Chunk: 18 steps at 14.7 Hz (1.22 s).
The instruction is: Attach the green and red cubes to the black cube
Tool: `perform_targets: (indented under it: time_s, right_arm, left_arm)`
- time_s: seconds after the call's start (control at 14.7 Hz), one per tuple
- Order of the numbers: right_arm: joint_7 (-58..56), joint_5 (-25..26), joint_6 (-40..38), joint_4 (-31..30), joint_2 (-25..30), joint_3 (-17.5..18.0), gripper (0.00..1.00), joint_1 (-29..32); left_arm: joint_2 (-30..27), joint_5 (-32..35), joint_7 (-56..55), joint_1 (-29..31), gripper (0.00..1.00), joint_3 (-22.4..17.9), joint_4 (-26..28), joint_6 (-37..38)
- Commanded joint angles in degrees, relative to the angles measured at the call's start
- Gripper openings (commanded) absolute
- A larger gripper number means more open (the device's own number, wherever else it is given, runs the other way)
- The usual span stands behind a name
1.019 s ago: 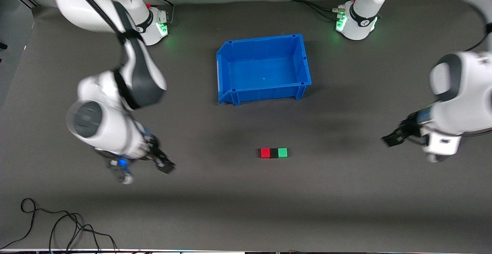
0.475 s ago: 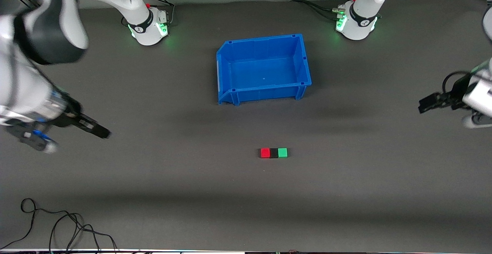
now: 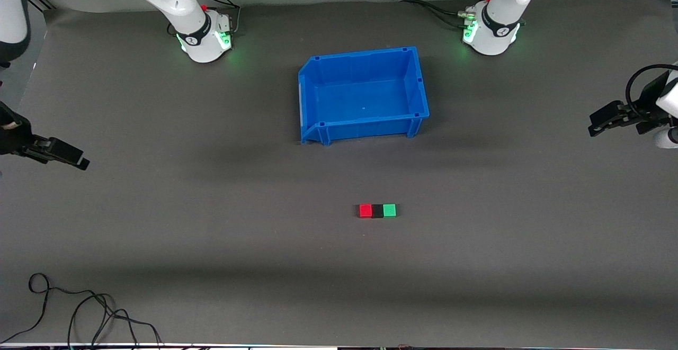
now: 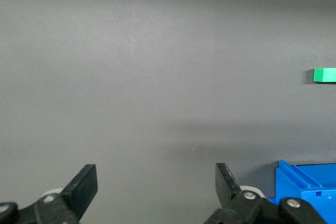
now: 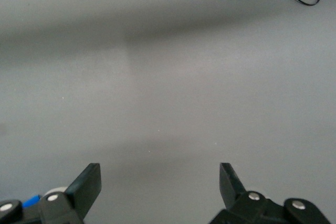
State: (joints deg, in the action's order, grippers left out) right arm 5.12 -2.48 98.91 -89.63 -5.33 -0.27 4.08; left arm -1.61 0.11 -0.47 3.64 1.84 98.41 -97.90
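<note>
Now the bench [image 3: 339,286] carries little: a dark mat with a loose black cable [image 3: 79,313] at the corner nearest the front camera, toward the right arm's end. The blue bin [image 3: 317,127] sits empty in the middle, between the two bases and the cubes. Both arms have swung out from the centre over the last second. The right gripper [image 3: 63,154] now hangs over the mat's edge at its own end, and the left gripper [image 3: 609,118] over the opposite edge; each wrist view shows its fingers spread wide with nothing between them. The cubes have not shifted during that retreat. The red cube [image 3: 365,211], black cube [image 3: 377,211] and green cube [image 3: 389,210] lie in one tight row nearer the front camera than the bin, the black one in the middle and touching both neighbours. The left wrist view catches only the green cube at its frame edge. I judge the joining finished, with both arms pulling back to wait.
</note>
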Motion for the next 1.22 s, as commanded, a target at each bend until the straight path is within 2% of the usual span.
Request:
perform_targets:
  time_s: [0.0,0.27,1.15]
  right_arm:
    - [-4.84,2.12,-0.73,-1.6,2.86,2.03,1.0,0.84]
    - [-5.21,2.12,-4.95,-0.72,3.4,2.47,1.0,0.49]
    - [-4.51,2.12,-6.36,0.86,3.13,2.47,1.0,0.49]
  left_arm:
    - [0.29,0.51,-0.94,-0.3,1.0,0.0,-1.81,1.05]
    - [0.47,0.51,-0.77,-0.47,1.0,0.09,-2.08,3.06]
    - [0.47,0.51,-0.76,-0.47,1.0,0.0,-3.14,4.48]
